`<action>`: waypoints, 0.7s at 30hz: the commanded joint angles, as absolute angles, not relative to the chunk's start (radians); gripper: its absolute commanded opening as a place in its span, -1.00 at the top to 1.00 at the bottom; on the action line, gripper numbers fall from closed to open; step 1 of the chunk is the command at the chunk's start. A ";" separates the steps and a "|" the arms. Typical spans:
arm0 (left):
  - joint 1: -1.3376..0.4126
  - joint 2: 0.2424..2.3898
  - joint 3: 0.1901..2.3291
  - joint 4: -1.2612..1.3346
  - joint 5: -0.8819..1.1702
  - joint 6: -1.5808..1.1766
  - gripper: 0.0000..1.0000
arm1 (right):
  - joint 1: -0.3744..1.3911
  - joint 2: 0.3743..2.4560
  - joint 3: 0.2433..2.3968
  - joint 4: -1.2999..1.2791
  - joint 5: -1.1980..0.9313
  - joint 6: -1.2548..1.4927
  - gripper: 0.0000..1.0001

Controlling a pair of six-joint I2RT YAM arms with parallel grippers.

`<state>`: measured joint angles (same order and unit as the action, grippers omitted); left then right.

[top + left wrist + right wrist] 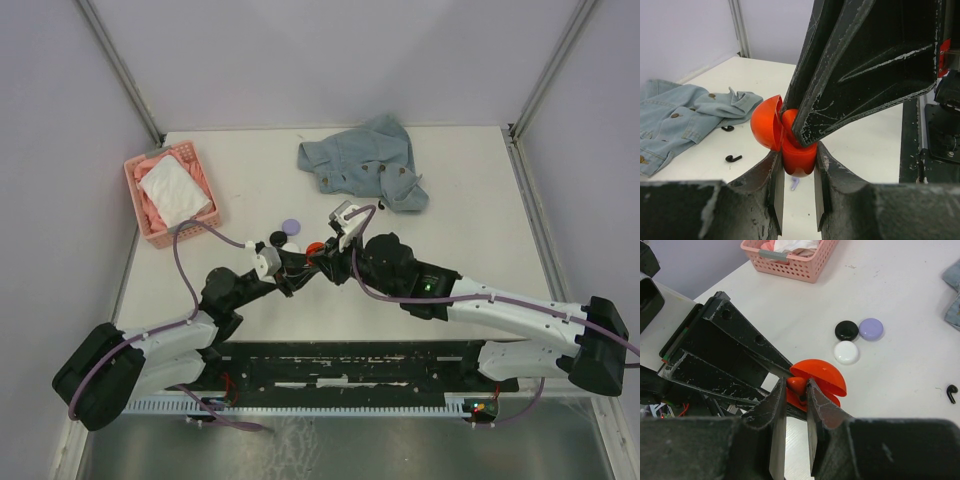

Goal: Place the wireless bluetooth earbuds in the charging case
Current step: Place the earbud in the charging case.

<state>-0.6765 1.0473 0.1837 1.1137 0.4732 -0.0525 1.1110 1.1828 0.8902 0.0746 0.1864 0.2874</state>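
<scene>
My left gripper [796, 167] is shut on the base of a red round charging case [799, 155], held above the table with its lid [765, 122] hinged open. My right gripper [796, 386] is shut on a small red earbud [800, 383] and holds it at the open case [822, 376]; its black finger [805, 132] reaches into the case from above. Two black earbuds [733, 158] [727, 128] and a lilac earbud [794, 184] lie on the table. From above, both grippers meet at the red case [315, 249].
Closed black [846, 330], lilac [871, 328] and white [846, 352] round cases sit together on the table. A pink basket [170, 195] with cloths stands at the back left. A denim jacket [365, 165] lies at the back centre.
</scene>
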 commanded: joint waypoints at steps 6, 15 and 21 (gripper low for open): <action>-0.683 1.038 0.219 1.175 0.441 -0.094 0.95 | 1.116 1.163 0.893 0.098 0.213 0.279 0.43; -0.683 1.078 0.214 1.172 0.458 -0.111 0.95 | 1.115 1.115 0.950 -0.049 0.170 0.168 -0.26; -0.682 1.111 0.220 1.170 0.528 -0.123 0.95 | 1.056 1.110 1.020 -0.220 0.015 0.047 -0.59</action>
